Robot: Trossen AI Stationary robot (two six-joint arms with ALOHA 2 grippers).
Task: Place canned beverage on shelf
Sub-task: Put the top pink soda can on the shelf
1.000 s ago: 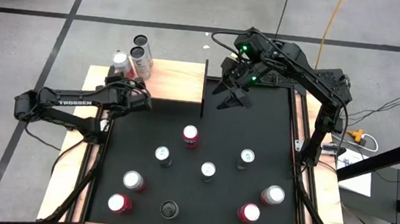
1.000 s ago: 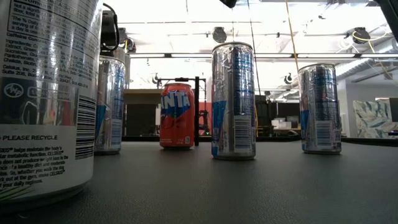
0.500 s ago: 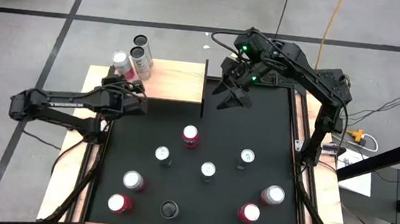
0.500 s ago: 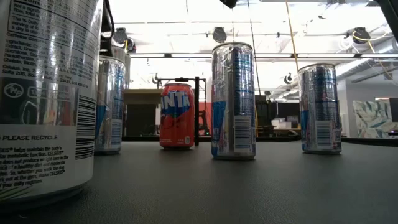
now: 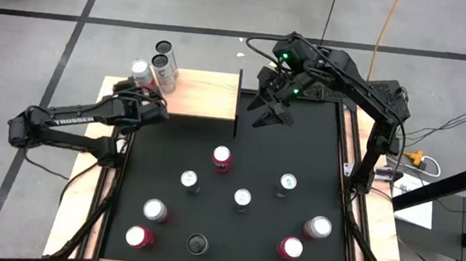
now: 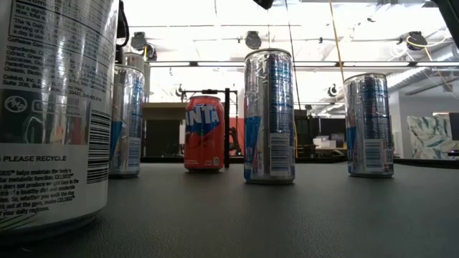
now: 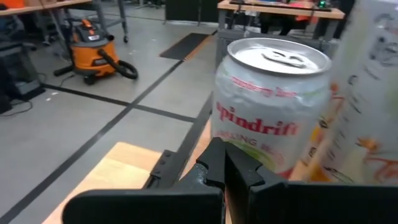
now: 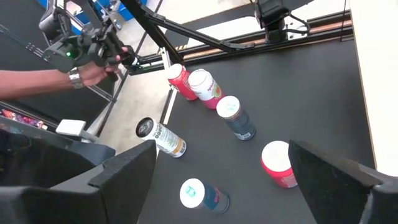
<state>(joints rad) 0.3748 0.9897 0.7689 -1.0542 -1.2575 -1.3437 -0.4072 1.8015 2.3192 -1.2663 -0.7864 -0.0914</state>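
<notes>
The shelf is a pale wood board at the table's far left. Three cans stand at its far left corner: a silver-topped Spindrift can, a tall pale can and a dark-topped one. My left gripper is shut and holds nothing. It hovers over the shelf's left end, its fingers pointing at the Spindrift can close ahead. My right gripper hangs open and empty above the mat, beside the shelf's right end.
Several cans stand on the black mat, among them a red one, a silver one and a dark one near the front edge. A person's hand shows beyond the table.
My left gripper has drawn toward the table's left edge and risen a little over the shelf's left end, still shut. The cans on the shelf have stayed in place.
</notes>
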